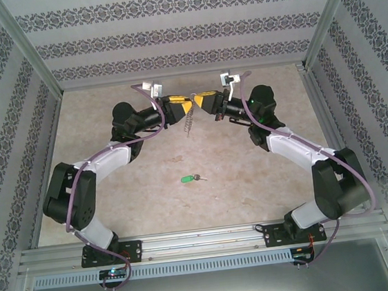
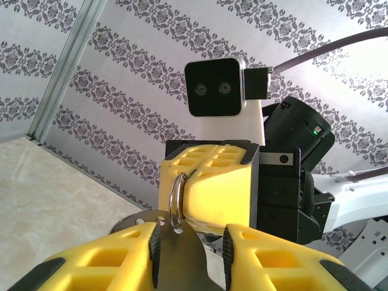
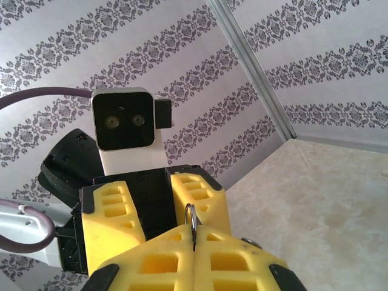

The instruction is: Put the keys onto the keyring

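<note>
**Item 1: keyring** (image 2: 175,203). A thin grey metal loop, held above the table (image 1: 268,186) at the far middle, where the two claws met tip to tip. In the left wrist view it stood on edge against the yellow fingers of the opposite claw. In the right wrist view (image 3: 190,221) its upper arc rose out of the seam between that claw's own fingers. In the overhead view a short jagged chain (image 1: 188,122) hung from the meeting point, clear of the table.

**Item 2: key** (image 1: 186,179). One seen, with a green plastic head and a short silver blade pointing right. It lay flat on the table, near the middle and well apart from both claws, nearer the arm bases than the keyring.

**Item 3: right gripper** (image 1: 202,102). Its fingers were pressed together with no gap, clamped on the keyring, as shown in its own wrist view (image 3: 193,251). It appeared head-on in the left wrist view (image 2: 203,185).

**Item 4: left gripper** (image 1: 184,106). Its fingers were set apart, with the dark pads (image 2: 155,242) holding nothing; in the gap beyond them was a flat grey metal plate (image 2: 182,254) with small holes near its tip. The plate's tip touched or passed just behind the keyring; I could not tell which.

**Item 5: surroundings.** A beige marbled table, with patterned striped walls (image 1: 169,37) on three sides.
</note>
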### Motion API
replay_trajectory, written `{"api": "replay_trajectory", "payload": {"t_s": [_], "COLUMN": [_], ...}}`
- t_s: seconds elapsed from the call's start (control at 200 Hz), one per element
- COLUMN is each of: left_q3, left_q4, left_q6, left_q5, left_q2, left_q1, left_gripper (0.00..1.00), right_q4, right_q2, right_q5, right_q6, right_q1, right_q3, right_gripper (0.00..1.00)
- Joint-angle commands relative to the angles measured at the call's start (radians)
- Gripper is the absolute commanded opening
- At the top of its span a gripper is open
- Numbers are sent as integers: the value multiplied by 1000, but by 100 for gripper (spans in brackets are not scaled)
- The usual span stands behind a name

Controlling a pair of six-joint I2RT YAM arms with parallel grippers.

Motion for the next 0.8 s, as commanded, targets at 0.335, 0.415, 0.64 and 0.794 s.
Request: {"api": "replay_trajectory", "payload": {"t_s": [0.335, 0.415, 0.64, 0.794], "left_q3": [18, 22, 33, 44], "left_q4": [156, 159, 182, 194], "left_q6": [-72, -75, -93, -103], "left_q5": [-18, -18, -17, -17], "left_q2": [31, 34, 46, 58], "left_q1": [4, 4, 3, 3], "left_gripper": [34, 33, 24, 23], "right_q4": [72, 72, 69, 68], "right_q2": [12, 13, 15, 18], "right_q5": [13, 13, 11, 6], "right_q6": [18, 19, 19, 18], "right_q1": [20, 20, 21, 22], "right_q3": [7, 5, 6, 6], "right_gripper": [0, 0, 0, 0]}}
